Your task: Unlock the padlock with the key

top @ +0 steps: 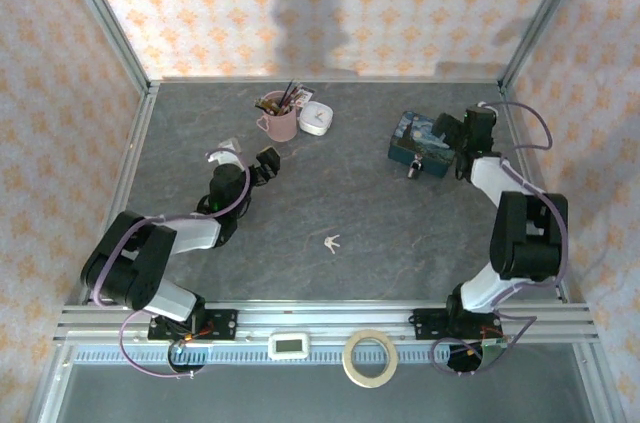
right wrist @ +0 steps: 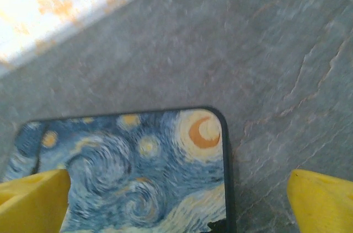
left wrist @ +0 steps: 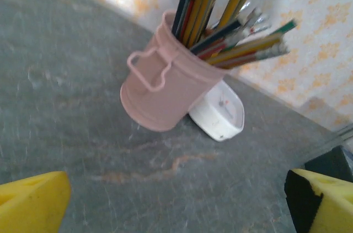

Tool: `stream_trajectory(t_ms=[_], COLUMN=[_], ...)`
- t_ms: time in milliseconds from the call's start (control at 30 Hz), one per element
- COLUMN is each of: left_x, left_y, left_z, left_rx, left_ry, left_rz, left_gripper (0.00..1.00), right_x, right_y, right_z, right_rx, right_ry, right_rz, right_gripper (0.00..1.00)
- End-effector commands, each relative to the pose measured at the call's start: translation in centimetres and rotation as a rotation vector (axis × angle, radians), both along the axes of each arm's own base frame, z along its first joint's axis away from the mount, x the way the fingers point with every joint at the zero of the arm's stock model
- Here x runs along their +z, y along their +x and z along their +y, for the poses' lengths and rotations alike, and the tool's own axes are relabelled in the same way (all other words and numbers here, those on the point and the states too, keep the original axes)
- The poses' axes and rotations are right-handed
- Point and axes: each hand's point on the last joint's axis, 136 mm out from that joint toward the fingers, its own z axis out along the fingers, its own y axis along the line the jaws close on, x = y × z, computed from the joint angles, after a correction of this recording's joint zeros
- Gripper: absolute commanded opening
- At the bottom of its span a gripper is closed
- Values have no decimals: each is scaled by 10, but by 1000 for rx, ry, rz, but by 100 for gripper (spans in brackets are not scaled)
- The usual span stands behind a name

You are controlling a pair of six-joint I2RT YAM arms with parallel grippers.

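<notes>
The key (top: 332,242) lies alone mid-table, well apart from both arms. The padlock (top: 413,171) sits against the near side of the Starry Night tin (top: 418,138), far right. The right gripper (right wrist: 176,200) hangs spread wide over that tin. The left gripper (left wrist: 176,205), likewise spread, faces the pink mug (left wrist: 160,92) of pencils and a small white clock (left wrist: 220,114).

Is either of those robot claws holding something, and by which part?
Nothing is held. The left gripper is open before the pink mug, the right gripper open by the blue tin.

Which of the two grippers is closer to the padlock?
The right gripper, open at the blue tin that the padlock lies beside; the left gripper faces the pink mug, much farther away.
</notes>
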Motion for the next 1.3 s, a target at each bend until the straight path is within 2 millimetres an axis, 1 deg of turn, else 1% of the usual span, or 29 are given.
stream_trajectory(t_ms=[0,167,233,333,433,533,633,900,1033,1133,1267], left_x=[19,18,20,23,26,31,35,36,39,41,43], left_y=[0,-2,-3,-5,-4,-3,-1,0,-1,-2,-6], left_z=[-11,-5,-3,0,5,5,4,3,3,2,1], left_rx=[-41,-20,-13,1,22,25,20,22,23,19,17], left_ry=[-121,-84,-74,-60,-37,-23,-26,-47,-66,-79,-93], left_rz=[-67,-60,-61,-66,-73,-77,-84,-86,-89,-88,-84], left_gripper=[99,99,99,99,99,99,99,99,99,99,99], right_x=[-21,-42,-45,-49,-54,-61,-67,-79,-80,-78,-67], right_y=[-2,2,2,-3,-12,-22,-33,-57,-61,-59,-55], right_z=[2,17,27,43,65,92,118,187,225,258,304], right_rx=[35,119,176,254,326,402,476,665,723,731,764], right_ry=[8,48,67,97,67,38,47,31,99,170,252], right_rz=[88,121,115,116,139,166,181,219,210,196,154], right_gripper=[100,99,94,84,74,67,60,54,52,50,49])
